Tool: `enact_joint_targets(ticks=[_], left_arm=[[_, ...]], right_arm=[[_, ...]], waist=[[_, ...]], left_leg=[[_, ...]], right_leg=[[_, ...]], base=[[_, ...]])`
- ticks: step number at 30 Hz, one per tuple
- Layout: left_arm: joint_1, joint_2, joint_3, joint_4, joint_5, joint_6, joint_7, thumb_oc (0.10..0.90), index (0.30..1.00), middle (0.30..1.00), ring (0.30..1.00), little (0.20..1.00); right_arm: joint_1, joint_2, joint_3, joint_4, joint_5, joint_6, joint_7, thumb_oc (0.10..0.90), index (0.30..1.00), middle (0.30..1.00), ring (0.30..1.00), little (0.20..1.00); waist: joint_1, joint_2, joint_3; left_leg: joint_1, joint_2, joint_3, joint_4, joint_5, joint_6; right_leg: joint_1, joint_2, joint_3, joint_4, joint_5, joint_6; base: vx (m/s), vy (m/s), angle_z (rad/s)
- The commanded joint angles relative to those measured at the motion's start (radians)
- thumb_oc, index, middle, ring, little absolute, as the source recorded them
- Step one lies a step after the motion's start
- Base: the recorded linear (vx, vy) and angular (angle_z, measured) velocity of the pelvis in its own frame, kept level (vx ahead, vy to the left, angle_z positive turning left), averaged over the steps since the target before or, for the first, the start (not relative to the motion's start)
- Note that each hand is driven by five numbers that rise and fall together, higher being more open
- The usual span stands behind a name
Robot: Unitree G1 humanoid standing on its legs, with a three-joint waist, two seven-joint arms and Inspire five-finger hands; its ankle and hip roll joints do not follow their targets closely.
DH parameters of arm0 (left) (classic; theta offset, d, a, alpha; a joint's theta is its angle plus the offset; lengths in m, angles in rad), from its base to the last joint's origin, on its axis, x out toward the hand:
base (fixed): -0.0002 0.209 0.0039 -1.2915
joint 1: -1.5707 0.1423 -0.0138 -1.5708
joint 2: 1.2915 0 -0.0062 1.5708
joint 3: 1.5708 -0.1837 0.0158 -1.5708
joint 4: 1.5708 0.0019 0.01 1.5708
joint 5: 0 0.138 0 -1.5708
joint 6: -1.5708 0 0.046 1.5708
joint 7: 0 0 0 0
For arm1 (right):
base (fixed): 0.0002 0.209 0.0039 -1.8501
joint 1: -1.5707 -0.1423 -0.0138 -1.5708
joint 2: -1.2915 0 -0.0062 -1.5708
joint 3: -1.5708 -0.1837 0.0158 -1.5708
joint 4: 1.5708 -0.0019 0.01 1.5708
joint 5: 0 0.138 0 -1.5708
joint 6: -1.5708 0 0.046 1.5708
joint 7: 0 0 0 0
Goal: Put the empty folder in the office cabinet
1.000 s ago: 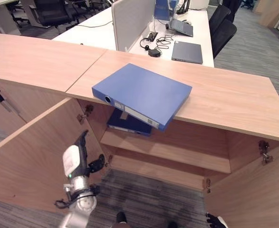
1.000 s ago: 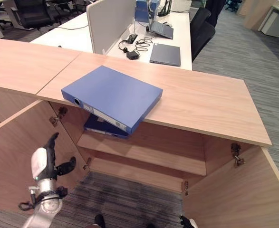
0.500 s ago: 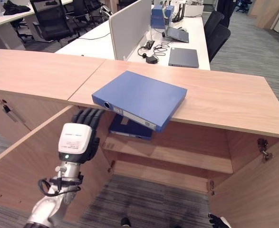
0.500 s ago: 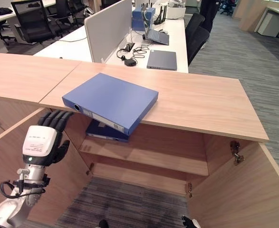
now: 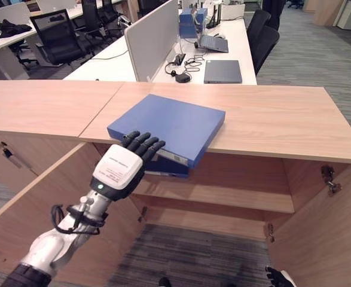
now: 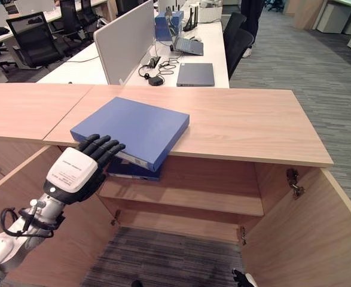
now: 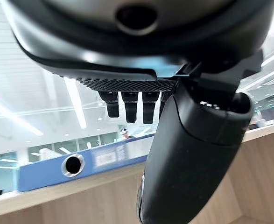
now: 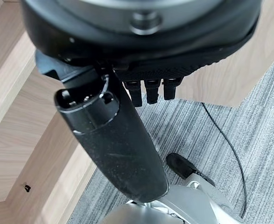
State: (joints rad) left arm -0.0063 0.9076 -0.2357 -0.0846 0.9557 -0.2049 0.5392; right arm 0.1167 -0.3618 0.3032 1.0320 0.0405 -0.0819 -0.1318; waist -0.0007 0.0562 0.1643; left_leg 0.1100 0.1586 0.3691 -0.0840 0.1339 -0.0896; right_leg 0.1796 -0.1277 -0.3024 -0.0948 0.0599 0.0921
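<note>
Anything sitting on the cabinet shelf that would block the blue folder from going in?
Yes: a second dark blue folder already lies on the shelf at its left end, right under the blue folder. The shelf's right part looks free.

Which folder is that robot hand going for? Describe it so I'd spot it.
Find the open wooden cabinet. On its top lies a blue folder, one corner overhanging the front edge by the left hand. The other folder lies inside, on the shelf.

Two blue folders: one (image 5: 172, 124) lying on the worktop (image 5: 283, 122) and jutting over its front edge, one (image 5: 166, 171) on the cabinet shelf (image 5: 223, 200) beneath it. Two open cabinet doors, left (image 5: 40, 209) and right (image 5: 324, 239). One closed laptop (image 5: 222, 71) on the desk behind.
</note>
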Motion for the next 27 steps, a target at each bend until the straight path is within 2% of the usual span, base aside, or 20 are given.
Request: enact_joint_targets(ticks=[1, 8, 27], left_arm=[[-0.194, 0.019, 0.029, -0.052, -0.05, 0.014, 0.047, 0.8, 0.9, 0.9, 0.9, 0.9], [-0.226, -0.023, 0.015, -0.036, -0.082, 0.013, 0.023, 0.8, 0.9, 0.9, 0.9, 0.9], [-0.287, -0.155, -0.066, 0.086, -0.147, 0.031, -0.032, 0.8, 0.9, 0.9, 0.9, 0.9]], right_arm=[[-0.087, 0.025, 0.024, -0.021, -0.003, -0.048, 0.008, 0.8, 0.9, 0.9, 0.9, 0.9], [-0.084, 0.032, 0.034, -0.002, -0.017, -0.036, 0.012, 0.8, 0.9, 0.9, 0.9, 0.9], [-0.055, 0.029, 0.009, -0.047, -0.002, -0.031, 0.004, 0.8, 0.9, 0.9, 0.9, 0.9]], waist=[[-0.008, 0.002, 0.022], [-0.016, -0.013, 0.014], [-0.041, -0.036, 0.007]], left_leg=[[0.008, 0.082, 0.031, 0.066, 0.015, -0.113], [0.025, 0.092, 0.061, 0.064, 0.016, -0.114], [0.034, 0.101, 0.078, 0.07, 0.011, -0.112]], right_leg=[[0.067, 0.004, -0.036, 0.016, -0.16, 0.058], [0.062, 0.01, -0.028, 0.015, -0.155, 0.059], [0.07, 0.02, -0.019, 0.014, -0.154, 0.051]], base=[[-0.01, -0.001, -0.08], [0.0, -0.004, -0.16], [0.0, 0.001, -0.04]])
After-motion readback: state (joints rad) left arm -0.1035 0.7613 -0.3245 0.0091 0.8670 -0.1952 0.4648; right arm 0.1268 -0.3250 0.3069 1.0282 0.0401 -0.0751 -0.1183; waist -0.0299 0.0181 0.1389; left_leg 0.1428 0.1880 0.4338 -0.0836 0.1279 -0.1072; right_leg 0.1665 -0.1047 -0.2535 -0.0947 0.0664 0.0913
